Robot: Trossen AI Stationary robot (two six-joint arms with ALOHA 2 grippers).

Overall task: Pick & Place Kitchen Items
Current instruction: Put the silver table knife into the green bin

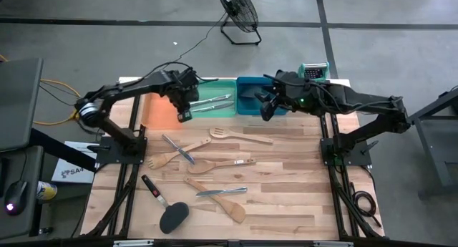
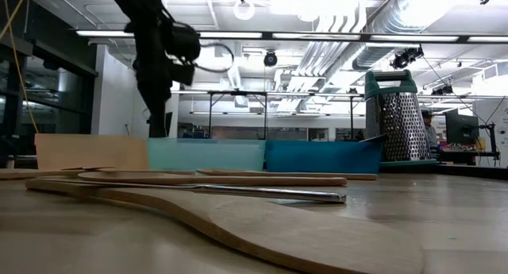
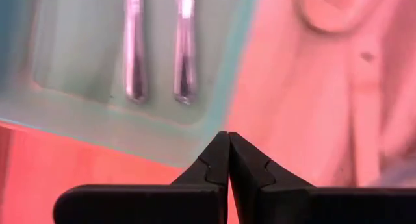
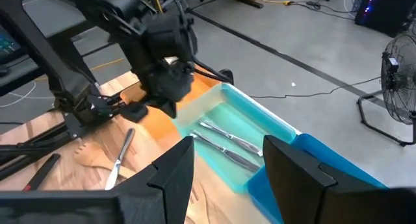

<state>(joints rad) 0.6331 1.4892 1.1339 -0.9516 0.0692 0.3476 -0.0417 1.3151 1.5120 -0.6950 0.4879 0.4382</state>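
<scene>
**Left jaws pressed together over the orange tray, right jaws spread above the blue one**

Where the wooden surface [image 1: 286, 204] lies nearest the front edge, a black turner [image 1: 174, 217] rests with its broad head down, and it has a black, red-marked handle [image 1: 153, 188]. A little farther in, a pale wooden spatula [image 1: 218, 202] sits under a slim metal knife [image 1: 222, 192]. Beyond these, a wooden spoon [image 1: 218, 165], a wooden fork [image 1: 166, 158] and another piece of silver cutlery [image 1: 177, 148] lie close together, the cutlery crossing the fork's handle. A slotted wooden spatula [image 1: 236, 135] lies farther back, near the trays.

At the back stand three trays in a row: orange [image 1: 154, 111], green [image 1: 227, 109] and blue [image 1: 250, 107]. Two silver pieces [image 3: 158, 52] lie side by side in the green tray. The left gripper [image 3: 229, 143] hangs over the orange tray by its border with the green one, its jaws pressed together and holding nothing. The right gripper [image 4: 224, 160] hovers above the blue tray, its jaws spread and empty.

To the right of the blue tray stands a steel box grater [image 2: 401, 115] with a teal top.
</scene>
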